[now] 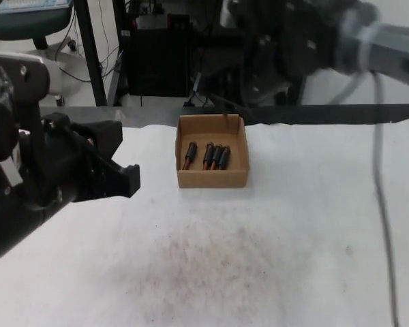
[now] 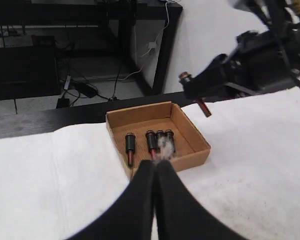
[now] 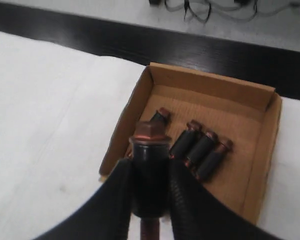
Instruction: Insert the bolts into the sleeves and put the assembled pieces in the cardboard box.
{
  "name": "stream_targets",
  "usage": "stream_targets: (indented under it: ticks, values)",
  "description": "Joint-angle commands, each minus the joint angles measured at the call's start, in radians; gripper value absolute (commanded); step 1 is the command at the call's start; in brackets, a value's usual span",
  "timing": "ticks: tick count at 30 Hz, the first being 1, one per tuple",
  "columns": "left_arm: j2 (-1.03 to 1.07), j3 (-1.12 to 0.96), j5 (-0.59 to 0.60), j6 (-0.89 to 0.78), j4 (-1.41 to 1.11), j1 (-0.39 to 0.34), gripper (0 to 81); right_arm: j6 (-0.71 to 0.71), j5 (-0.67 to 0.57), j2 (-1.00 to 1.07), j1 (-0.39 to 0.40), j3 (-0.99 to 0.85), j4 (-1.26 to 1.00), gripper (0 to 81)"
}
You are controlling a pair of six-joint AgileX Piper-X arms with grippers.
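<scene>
a: where is the left gripper [image 2: 155,165] held?
b: it is held over the cloth [image 1: 293,225], to the left of the box [image 1: 212,179], and is pointed toward it. its fingers are pressed together and nothing is gripped between them. in the high view the left arm [image 1: 48,163] is seen at the left edge, angled toward the middle of the bench.
a: and the right gripper [image 3: 151,172]?
b: it is clamped on a piece [image 3: 150,150]. the black sleeve [image 3: 150,187] is pinched between the two fingers, the copper bolt head [image 3: 150,131] is seen past the fingertips, and a bit of shank [image 3: 149,230] is seen at the other end. in the left wrist view the piece is carried tilted in the air, near the far right corner of the box and apart from it. the right arm [image 1: 388,41] is raised over the far right of the bench.
a: what is found in the box?
b: four are laid side by side on its floor. a single piece [image 1: 189,155] is set apart at the left; three pieces [image 1: 216,157] are packed together beside it.
a: anything else?
b: a brownish stain [image 1: 211,255] is seen on the cloth in front of the box.
</scene>
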Motion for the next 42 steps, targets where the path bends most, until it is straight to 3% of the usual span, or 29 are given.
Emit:
stream_targets:
  ticks: [1,7,18,21,25,27,33,36,37,42]
  values:
    - [-0.008,-0.004,-0.017,0.085,-0.003,0.008,0.3,0.007,-0.021,0.112,-0.002,-0.229,0.159,0.4]
    - [-0.008,-0.004,-0.069,0.125,-0.003,0.009,0.3,0.007,-0.021,0.273,-0.002,-0.429,0.303,0.4]
    - [-0.008,-0.004,-0.069,0.132,-0.003,0.009,0.3,0.007,-0.013,0.326,-0.004,-0.445,0.283,0.0]
    - [-0.008,-0.004,-0.069,0.132,-0.003,0.009,0.3,0.007,-0.013,0.326,-0.004,-0.445,0.239,8.5]
    - [-0.008,-0.004,-0.069,0.132,-0.003,0.009,0.3,0.007,-0.013,0.326,-0.004,-0.445,0.202,30.9]
    - [-0.008,-0.004,-0.069,0.132,-0.003,0.009,0.3,0.007,-0.013,0.326,-0.004,-0.445,0.213,35.6]
    - [-0.008,-0.004,-0.069,0.132,-0.003,0.009,0.3,0.007,-0.013,0.324,-0.007,-0.445,0.288,26.2]
    - [-0.011,-0.004,-0.069,0.132,-0.003,0.009,0.3,0.007,0.004,0.307,-0.016,-0.446,0.350,4.7]
    - [-0.017,-0.004,-0.069,0.132,-0.003,0.009,0.3,0.007,0.020,0.296,-0.022,-0.446,0.367,0.8]
    - [-0.063,-0.004,-0.111,0.132,-0.003,0.009,0.3,-0.136,0.059,0.223,-0.027,-0.446,0.470,0.4]
